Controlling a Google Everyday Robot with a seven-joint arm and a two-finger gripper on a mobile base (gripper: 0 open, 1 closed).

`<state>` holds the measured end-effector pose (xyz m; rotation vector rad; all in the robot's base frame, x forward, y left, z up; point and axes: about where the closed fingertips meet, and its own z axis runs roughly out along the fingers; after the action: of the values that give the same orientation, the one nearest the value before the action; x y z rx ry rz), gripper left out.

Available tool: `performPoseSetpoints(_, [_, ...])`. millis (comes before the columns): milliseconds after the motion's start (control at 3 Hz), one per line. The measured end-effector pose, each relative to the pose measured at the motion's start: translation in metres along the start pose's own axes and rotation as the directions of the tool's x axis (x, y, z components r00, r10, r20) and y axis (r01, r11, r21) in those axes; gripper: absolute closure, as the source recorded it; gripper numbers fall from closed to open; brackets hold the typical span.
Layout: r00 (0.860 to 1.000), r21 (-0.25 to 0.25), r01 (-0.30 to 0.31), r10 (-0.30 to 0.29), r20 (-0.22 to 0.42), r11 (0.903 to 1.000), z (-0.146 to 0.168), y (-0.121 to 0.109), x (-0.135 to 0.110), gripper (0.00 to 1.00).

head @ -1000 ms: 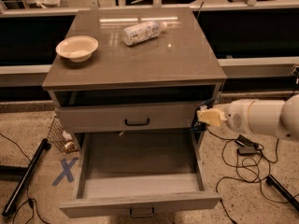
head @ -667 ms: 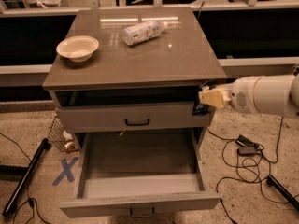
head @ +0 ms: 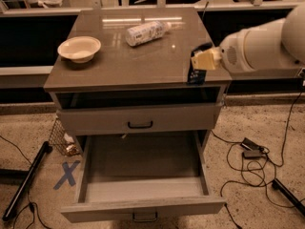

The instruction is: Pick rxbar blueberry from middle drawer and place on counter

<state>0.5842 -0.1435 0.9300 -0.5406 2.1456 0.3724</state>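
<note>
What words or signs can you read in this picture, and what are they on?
"X": a blue tape mark on the floor, left of the open middle drawer.
The white bottle on the counter: print too blurred to read.
The rxbar blueberry, held by the pincer at the counter's front right edge: print too small to read.
</note>
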Motion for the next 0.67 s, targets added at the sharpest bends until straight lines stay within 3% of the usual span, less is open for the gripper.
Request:
performPoseSetpoints(333, [0.999, 0.050, -0.033, 0.034, -0.029, 0.9982, 0.024, -0.005, -0.043, 1.00])
performPoseSetpoints(667, [0.996, 0.096, -0.064, 0.070, -0.052, 0.9933, 0.046, -0.018, -0.066, 1.00])
